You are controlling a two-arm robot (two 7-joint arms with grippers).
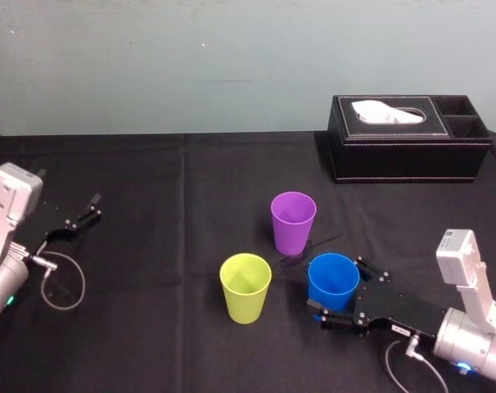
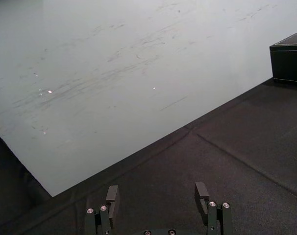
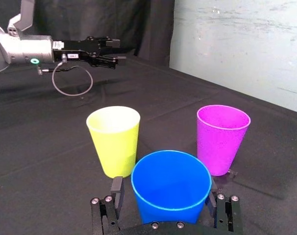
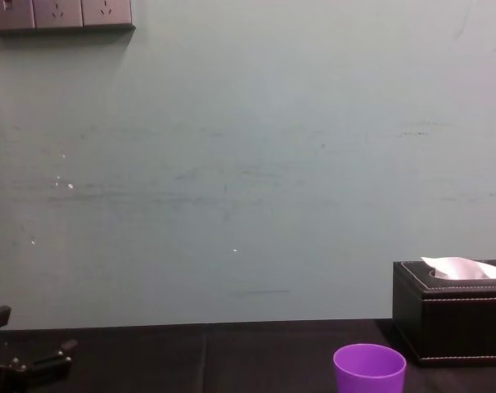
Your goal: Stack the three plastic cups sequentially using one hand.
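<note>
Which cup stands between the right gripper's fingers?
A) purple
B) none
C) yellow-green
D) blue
D: the blue cup stands between the right gripper fingers, while the yellow-green cup and purple cup stand apart beyond it.

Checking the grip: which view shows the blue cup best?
Right wrist view: the blue cup stands close between the right hand's open fingers. Head view shows it smaller, from above. Left hand idles far left.

env: lab/test rm | black-cloth table | bare wall | wall sockets
</note>
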